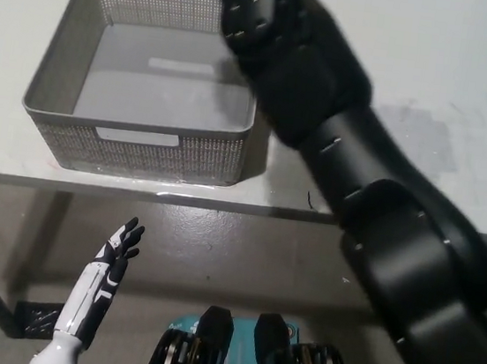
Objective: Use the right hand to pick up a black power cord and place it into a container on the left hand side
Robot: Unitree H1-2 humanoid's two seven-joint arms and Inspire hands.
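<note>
A grey perforated basket (132, 146) sits on a white table (435, 72) beside the black right arm (352, 169).

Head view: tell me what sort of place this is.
Probably a lab or test bench: a plain white table holding only a grey perforated basket, bare grey floor below.
</note>
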